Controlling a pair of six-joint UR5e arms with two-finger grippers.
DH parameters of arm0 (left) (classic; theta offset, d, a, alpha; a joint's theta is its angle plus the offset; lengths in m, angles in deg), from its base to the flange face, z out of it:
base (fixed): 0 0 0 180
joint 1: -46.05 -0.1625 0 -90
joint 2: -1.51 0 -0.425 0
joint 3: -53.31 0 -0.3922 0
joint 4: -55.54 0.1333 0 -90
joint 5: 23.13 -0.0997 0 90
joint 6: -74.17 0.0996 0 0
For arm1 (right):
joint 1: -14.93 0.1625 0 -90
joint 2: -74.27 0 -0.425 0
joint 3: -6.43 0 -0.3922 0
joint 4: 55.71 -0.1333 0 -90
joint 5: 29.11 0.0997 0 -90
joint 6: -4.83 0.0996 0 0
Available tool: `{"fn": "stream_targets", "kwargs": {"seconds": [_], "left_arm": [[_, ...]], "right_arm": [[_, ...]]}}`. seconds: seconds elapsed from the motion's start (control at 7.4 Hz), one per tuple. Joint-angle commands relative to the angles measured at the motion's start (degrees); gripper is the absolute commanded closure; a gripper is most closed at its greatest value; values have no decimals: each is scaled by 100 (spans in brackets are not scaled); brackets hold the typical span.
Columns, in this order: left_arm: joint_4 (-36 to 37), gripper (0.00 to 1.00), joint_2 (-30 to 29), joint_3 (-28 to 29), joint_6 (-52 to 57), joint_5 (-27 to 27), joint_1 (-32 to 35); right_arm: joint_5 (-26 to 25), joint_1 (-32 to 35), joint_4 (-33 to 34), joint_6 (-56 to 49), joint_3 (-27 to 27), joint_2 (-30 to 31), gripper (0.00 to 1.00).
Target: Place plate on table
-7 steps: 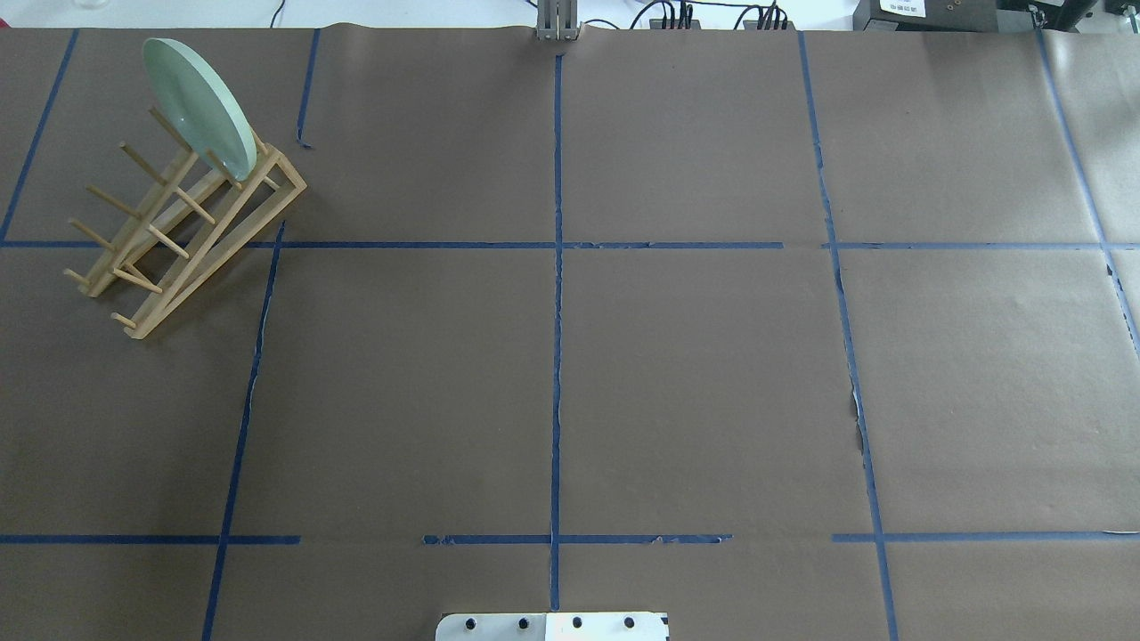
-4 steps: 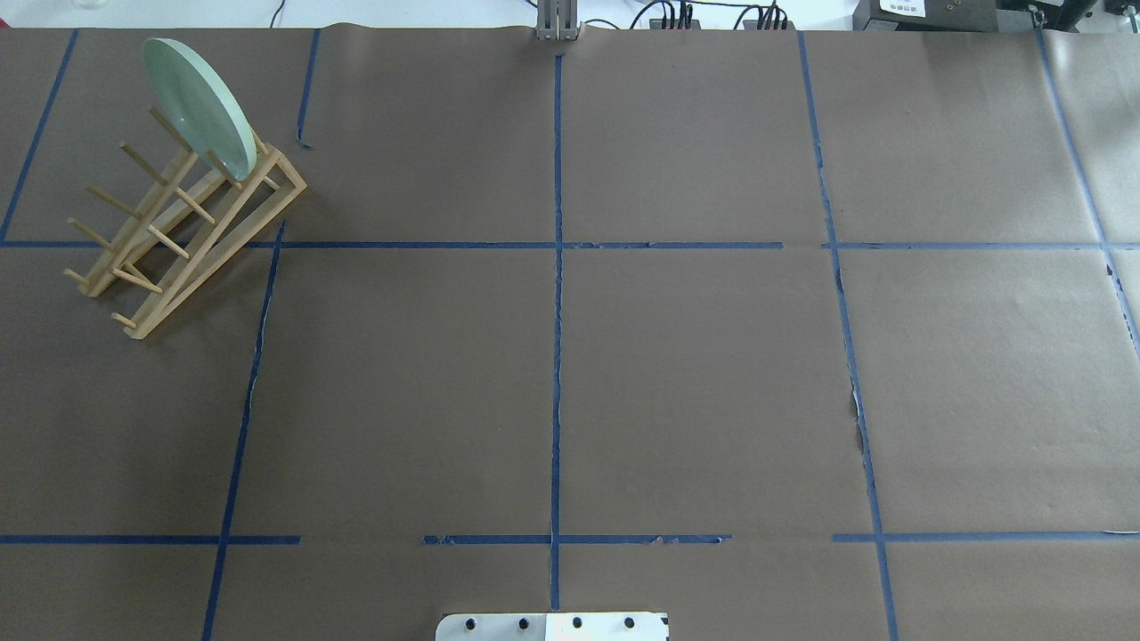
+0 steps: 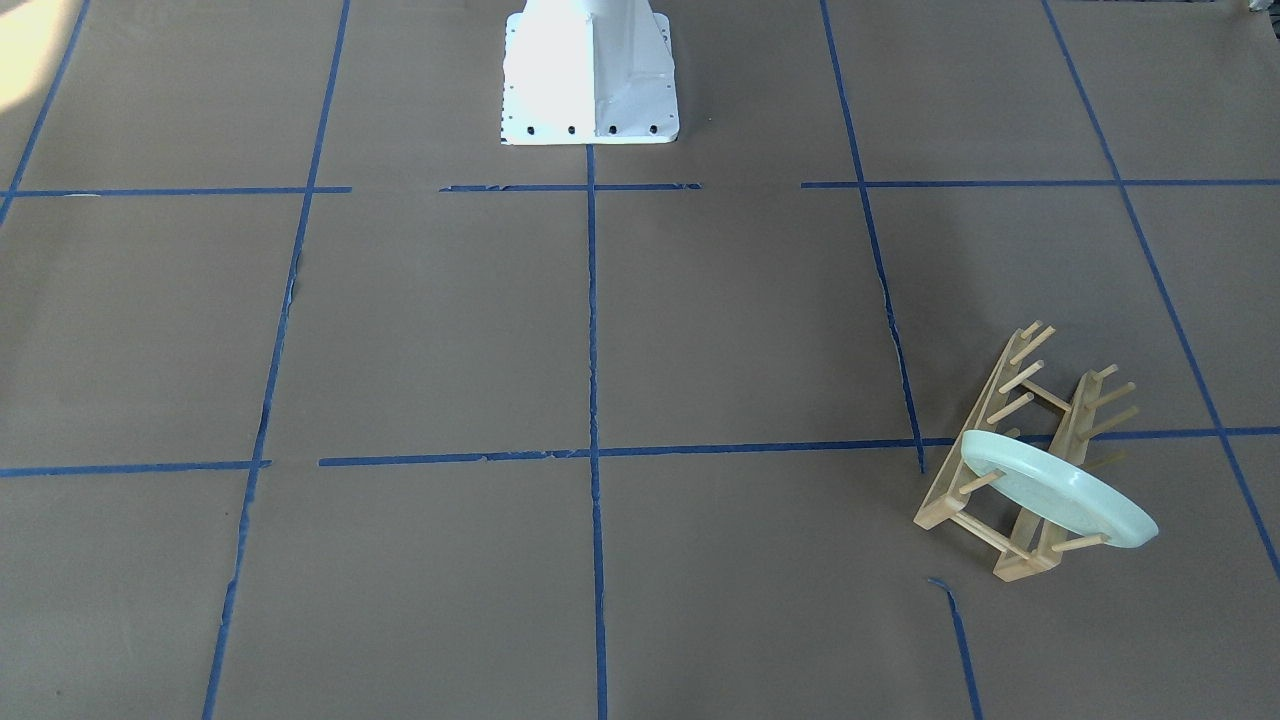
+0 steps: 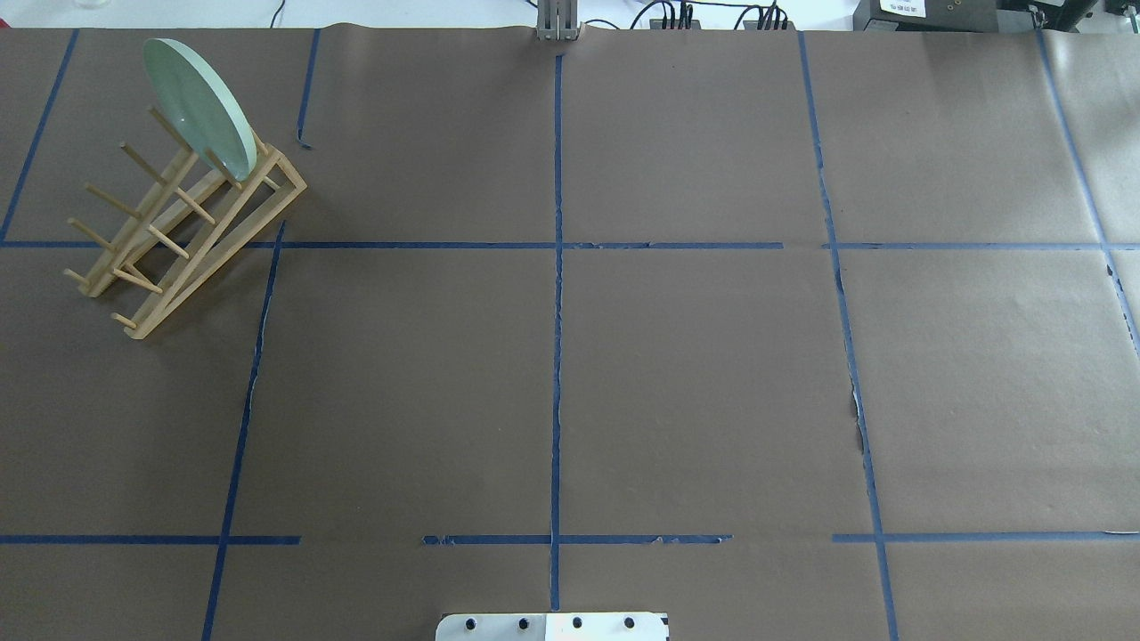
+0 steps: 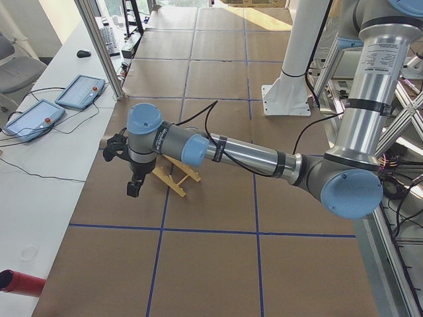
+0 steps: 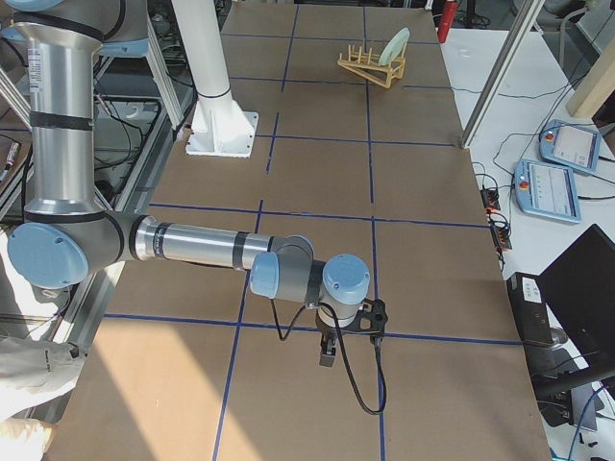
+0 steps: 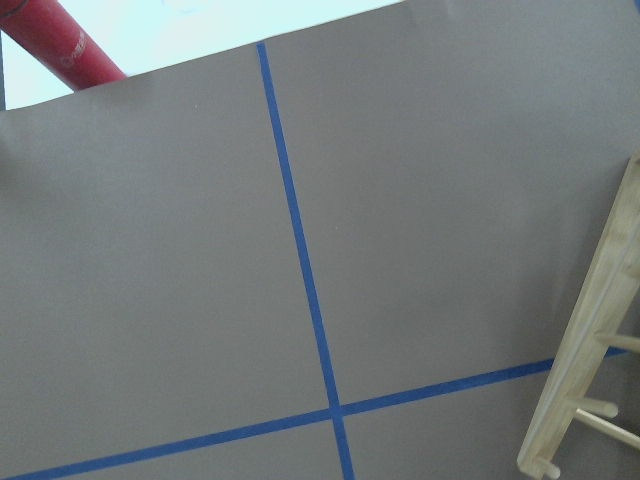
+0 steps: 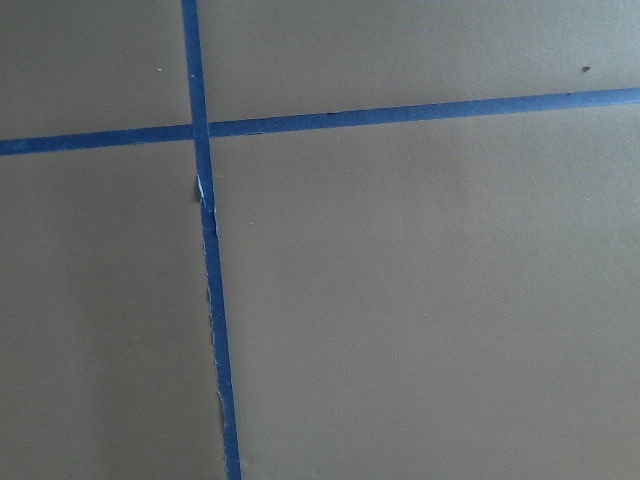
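Here, the left tool is seen only from a side camera. It is pointed down, high over the counter. It cannot be told whether this tool is wide or narrow. Nothing is seen held in it. Near it a wooden peg rack is partly hidden behind the arm. In the left wrist view one end of that rack is seen at the right edge, next to a crossing of blue tape lines. A red tube is seen at the top corner of that view.

The right tool is also seen only from a side camera, at the other end of the counter. It is pointed down too, close to a blue tape line. It cannot be told whether it is wide or narrow, and nothing is seen held in it.

The plate is kept in the rack, not flat on the counter. It is stood on its edge and tilted, between the pegs at the end of the rack farthest from the robot. The plate is pale green and round. The rack is set at the far part of the counter, on the robot's left side. The plate is well apart from the right tool.

The counter is covered in brown paper. A white robot base is bolted at its near edge.
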Motion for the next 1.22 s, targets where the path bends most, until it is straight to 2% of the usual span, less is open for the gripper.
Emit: {"fn": "stream_targets", "kwargs": {"seconds": [0.0, 0.14, 0.41, 0.54, 0.81, 1.08], "left_arm": [[-1559, 0, -31, 25, -2967, 219, -556], [-2322, 0, -75, 113, -4280, 210, -951], [-3615, 0, -669, 891, -7493, 158, -1234], [-4118, 0, -820, 1218, -8519, -52, -1419], [-4404, 0, -1032, 1353, -9808, -1165, -1980], [-4413, 5, -1453, 1729, -10574, -1363, -2018]], "right_arm": [[0, 0, 0, 0, -4, 0, 0], [0, 0, 0, 0, -4, 0, 0], [0, 0, 0, 0, 4, 0, 0], [0, 0, 0, 0, -4, 0, 0], [0, 0, 0, 0, -4, 0, 0], [0, 0, 0, 0, -4, 0, 0]]}}
